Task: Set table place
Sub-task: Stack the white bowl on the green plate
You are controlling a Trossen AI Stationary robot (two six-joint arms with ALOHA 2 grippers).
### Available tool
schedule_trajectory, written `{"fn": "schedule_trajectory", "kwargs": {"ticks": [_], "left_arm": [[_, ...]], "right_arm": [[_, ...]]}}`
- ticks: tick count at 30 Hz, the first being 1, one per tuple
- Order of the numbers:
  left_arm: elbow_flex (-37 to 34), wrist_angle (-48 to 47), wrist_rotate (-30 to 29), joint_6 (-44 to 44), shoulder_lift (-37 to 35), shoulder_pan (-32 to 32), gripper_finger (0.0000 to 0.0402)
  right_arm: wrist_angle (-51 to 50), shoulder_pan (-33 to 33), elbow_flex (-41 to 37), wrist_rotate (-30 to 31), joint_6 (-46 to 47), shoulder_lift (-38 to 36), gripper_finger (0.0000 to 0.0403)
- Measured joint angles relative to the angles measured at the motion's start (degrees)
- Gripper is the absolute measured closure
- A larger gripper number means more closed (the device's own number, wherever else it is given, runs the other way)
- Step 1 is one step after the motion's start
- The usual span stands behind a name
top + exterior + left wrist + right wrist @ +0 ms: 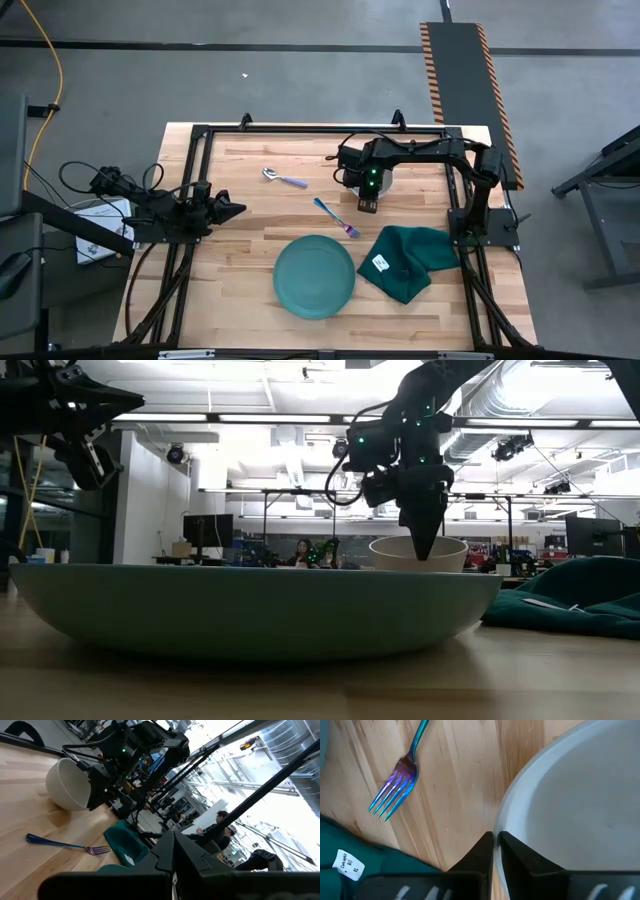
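Observation:
The white bowl (570,795) stands on the table (250,300) just right of its middle, toward the far edge; in the high view my right arm covers most of it. My right gripper (495,840) points down and is shut on its rim; it also shows in the low view (423,550). The round teal plate (315,276) lies flat near the near edge. The fork (337,217) lies between bowl and plate, and the spoon (284,179) lies left of the bowl. My left gripper (236,210) is shut and empty, held above the table's left side. My right gripper pinches the bowl's rim (498,822) on the side toward the fork, one finger (517,852) inside the bowl and one (479,850) outside. The fingers come from above, pointing down. In the low view the plate hides the bowl's base, so lifted or resting cannot be told.
A dark green cloth (408,260) with a white tag lies crumpled right of the plate, close to the fork's tines. The black frame (195,160) runs along the table's sides. Bare wood shows left of the plate (240,250).

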Motion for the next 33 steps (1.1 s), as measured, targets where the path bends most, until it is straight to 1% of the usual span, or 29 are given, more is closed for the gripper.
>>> {"fn": "schedule_trajectory", "kwargs": {"ticks": [2,8,11,18,22,25,29,33], "left_arm": [[0.00,0.01,0.00,-0.01,0.00,0.00,0.0401],[0.00,0.00,0.00,-0.01,0.00,0.00,0.0401],[0.00,0.01,0.00,0.00,0.00,0.00,0.0401],[0.00,0.01,0.00,-0.01,0.00,0.00,0.0401],[0.00,0.01,0.00,0.00,0.00,0.00,0.0401],[0.00,0.03,0.00,-0.12,0.00,0.00,0.0401],[0.00,0.01,0.00,-1.12,0.00,0.00,0.0401],[0.00,0.01,0.00,-1.16,0.00,0.00,0.0401]], "right_arm": [[0.00,0.00,0.00,-0.02,-0.01,0.00,0.0370],[0.02,-0.02,0.00,0.22,0.62,0.02,0.0314],[0.04,-0.02,0.00,0.52,0.63,0.02,0.0302],[0.41,-0.02,0.00,0.92,0.59,0.04,0.0300],[2.08,-0.02,0.00,3.99,0.25,0.04,0.0300],[3.75,-0.17,0.01,4.37,1.10,0.04,0.0300],[3.35,-0.17,0.02,4.89,1.12,0.04,0.0300],[3.26,-0.17,0.02,6.56,1.11,0.04,0.0315]]}}
